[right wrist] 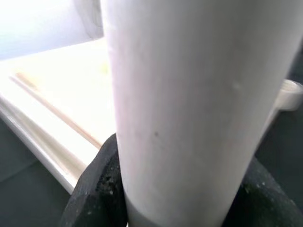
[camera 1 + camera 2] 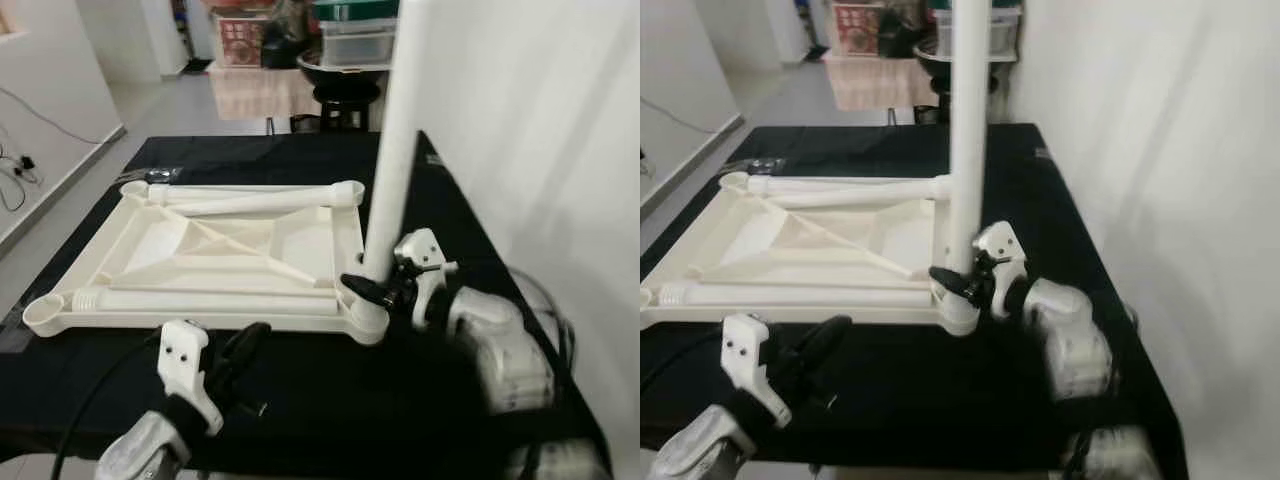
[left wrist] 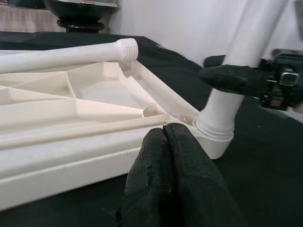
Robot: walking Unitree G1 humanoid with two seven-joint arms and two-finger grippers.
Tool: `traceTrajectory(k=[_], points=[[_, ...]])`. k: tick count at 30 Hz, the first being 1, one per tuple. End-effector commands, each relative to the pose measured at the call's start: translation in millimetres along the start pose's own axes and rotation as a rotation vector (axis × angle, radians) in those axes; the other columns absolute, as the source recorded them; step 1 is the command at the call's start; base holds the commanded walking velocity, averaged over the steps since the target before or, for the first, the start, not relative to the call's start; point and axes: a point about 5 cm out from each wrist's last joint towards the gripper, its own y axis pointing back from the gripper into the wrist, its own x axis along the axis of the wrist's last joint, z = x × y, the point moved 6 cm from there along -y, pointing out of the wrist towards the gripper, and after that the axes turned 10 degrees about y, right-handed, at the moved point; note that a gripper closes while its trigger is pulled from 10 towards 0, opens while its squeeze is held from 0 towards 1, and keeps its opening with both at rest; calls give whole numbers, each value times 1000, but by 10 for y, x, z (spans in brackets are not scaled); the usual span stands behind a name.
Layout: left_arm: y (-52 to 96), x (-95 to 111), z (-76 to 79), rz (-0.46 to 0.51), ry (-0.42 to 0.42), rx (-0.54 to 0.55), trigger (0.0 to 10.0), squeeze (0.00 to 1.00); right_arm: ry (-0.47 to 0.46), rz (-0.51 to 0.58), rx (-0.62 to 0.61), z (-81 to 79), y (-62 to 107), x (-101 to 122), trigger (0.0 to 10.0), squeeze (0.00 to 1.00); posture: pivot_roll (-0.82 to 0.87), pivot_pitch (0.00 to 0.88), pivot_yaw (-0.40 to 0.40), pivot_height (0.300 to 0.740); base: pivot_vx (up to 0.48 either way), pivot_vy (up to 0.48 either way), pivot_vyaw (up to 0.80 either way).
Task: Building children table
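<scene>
Cream ribbed plastic tabletop, smooth and matt; white smooth plastic tube leg, faintly glossy; black matt cloth cover; black coarse-textured rubbery fingers.

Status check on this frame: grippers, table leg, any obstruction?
Right gripper clamped on upright leg, seated in tabletop near corner socket. Left gripper shut, empty, at tabletop's near edge. Three loose legs on tabletop; nothing blocking.
</scene>
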Motion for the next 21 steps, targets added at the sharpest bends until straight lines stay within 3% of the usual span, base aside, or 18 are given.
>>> traceTrajectory(k=[1,4,6,7,8,9,10,11,12,13,17,18,19,21], points=[[-25,-4,-27,-7,-21,-14,10000,0,-21,-209,-175,117,188,-378,0,0,-85,24,40,740,0,0,0],[-77,-26,-9,-25,-33,-46,10000,0,-20,-201,-180,84,139,-369,0,0,-72,11,38,740,0,0,0],[-108,-63,19,-48,-28,-83,10000,0,-2,-193,-192,186,43,-356,0,0,-68,3,34,740,0,0,0],[-122,-78,25,-55,-21,-91,10000,0,-15,-187,-194,218,-4,-336,3725,0,-66,0,30,740,0,0,0],[-122,-78,25,-55,-21,-91,10000,0,-15,-187,-194,218,-4,-336,3725,0,-66,0,30,740,0,0,0],[-129,-85,25,-57,-16,-94,10000,0,-35,-174,-185,223,-48,-308,10000,0,-66,0,30,740,0,0,0],[-140,-91,22,-59,-11,-93,10000,0,-75,-139,-153,201,-101,-256,10000,0,-67,0,31,740,0,0,0],[-155,-98,16,-59,-4,-87,10000,0,-110,-95,-87,157,-148,-184,10000,1000,-66,0,32,740,0,0,0],[-155,-98,16,-59,-4,-87,10000,0,-110,-95,-87,157,-148,-184,10000,1000,-66,0,32,740,0,0,0],[-182,-106,19,-57,1,-83,10000,0,-117,36,102,41,-215,31,10000,1000,-62,0,28,740,0,0,0],[-212,-117,33,-57,-4,-88,10000,0,-76,114,222,-31,-171,248,10000,1000,-62,0,23,740,0,0,0],[-221,-121,39,-58,-6,-91,10000,0,-46,141,274,-53,-149,321,10000,773,-62,0,23,740,0,0,0],[-235,-126,45,-58,-6,-97,10000,0,-15,149,340,-67,-149,349,10000,0,-60,0,19,740,0,0,0],[-248,-131,52,-59,-6,-101,10000,0,6,146,384,-63,-159,343,10000,0,-59,0,16,740,0,0,0]])
